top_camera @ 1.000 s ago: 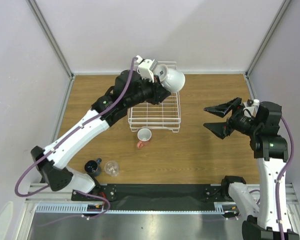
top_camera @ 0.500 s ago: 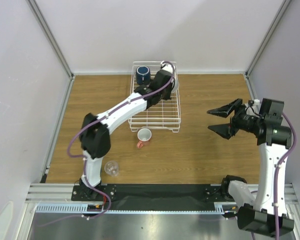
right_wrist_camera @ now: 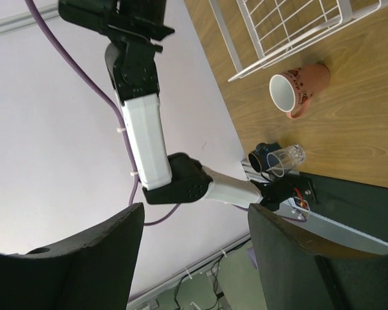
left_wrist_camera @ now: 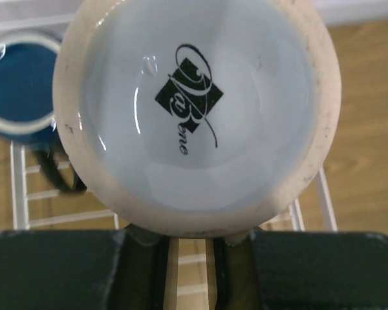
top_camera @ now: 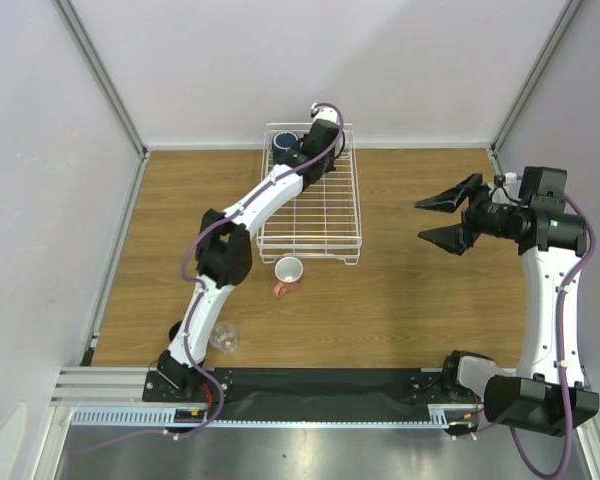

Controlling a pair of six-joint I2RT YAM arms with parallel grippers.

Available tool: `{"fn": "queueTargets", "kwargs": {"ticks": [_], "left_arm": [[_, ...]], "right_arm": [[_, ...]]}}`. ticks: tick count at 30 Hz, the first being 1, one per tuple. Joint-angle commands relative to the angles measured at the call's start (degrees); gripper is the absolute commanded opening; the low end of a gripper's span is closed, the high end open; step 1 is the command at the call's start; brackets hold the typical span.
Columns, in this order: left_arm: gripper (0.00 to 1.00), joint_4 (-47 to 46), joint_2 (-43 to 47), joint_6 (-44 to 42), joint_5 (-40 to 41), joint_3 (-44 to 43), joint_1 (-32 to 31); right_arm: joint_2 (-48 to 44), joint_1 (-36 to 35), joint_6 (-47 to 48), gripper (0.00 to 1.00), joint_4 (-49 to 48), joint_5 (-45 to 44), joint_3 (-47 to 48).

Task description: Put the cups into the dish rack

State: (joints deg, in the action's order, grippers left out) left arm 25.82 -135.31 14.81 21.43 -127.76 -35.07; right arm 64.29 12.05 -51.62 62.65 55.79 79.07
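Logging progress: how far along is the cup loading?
Done: navy mug sits in the dish rack. In hand: left end effector holds the light grey mug over the rack. Left: salmon-pink cup upright, glass tumbler and small dark blue cup on the table. Idle: right end effector, open and empty.

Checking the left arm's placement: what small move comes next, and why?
Probably lower the grey mug onto the rack: the left gripper holds it base toward its camera over the wires, beside the navy mug already loaded.
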Motion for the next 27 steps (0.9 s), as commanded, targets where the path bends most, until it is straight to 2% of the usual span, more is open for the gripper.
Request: {"fn": "queueTargets", "kwargs": {"ticks": [1,6,13,27], "left_arm": [[0.00,-4.2,-3.9,0.1,2.6,-11.6,-0.2],[0.00,-8.9,-4.2,0.1,3.5,-9.4,0.4],[0.00,-7.6,-4.8,0.0,2.9,-7.5,0.7],[0.00,-6.1,-6.5,7.8,0.5,-5.0,4.0]], "right_arm": [[0.7,-0.4,1.3,0.71,-0.2,0.6,-0.6],[1.8,-0.5,1.5,0.71,-1.3,1.2,-0.5],[3.6,-0.6,1.9,0.70,-2.7,1.9,0.2],[3.8,2.0,1.4,0.69,-3.7,1.4,0.2]]}}
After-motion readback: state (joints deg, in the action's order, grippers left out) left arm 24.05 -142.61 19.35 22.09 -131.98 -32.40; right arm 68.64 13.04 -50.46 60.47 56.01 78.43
